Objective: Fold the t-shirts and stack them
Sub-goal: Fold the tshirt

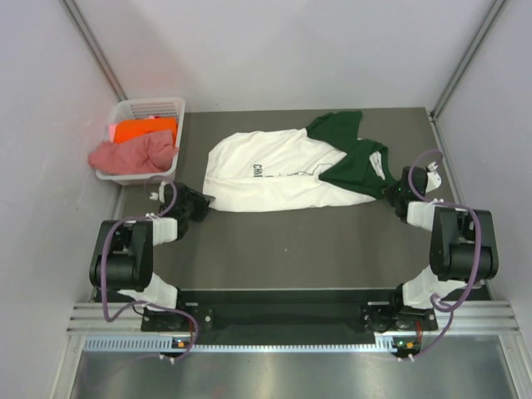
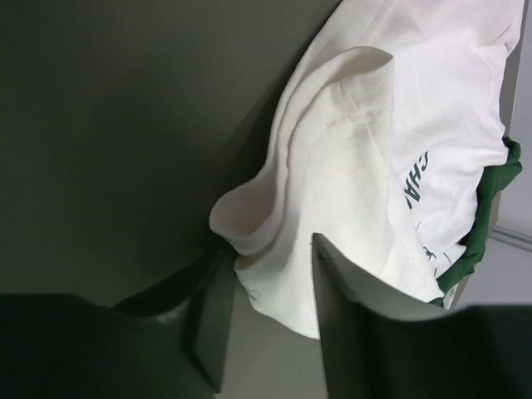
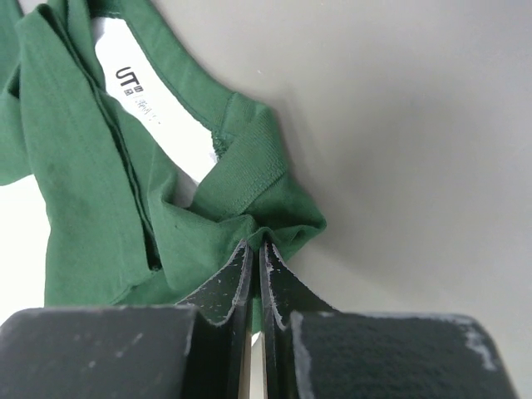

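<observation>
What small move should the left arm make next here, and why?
Probably close the left pincer. Its jaws stand open, with a raised white fold of the white and green t-shirt lying between them. The right pincer is shut on green cloth near the collar. Both ends likely need holding before the shirt can be lifted or folded.
</observation>
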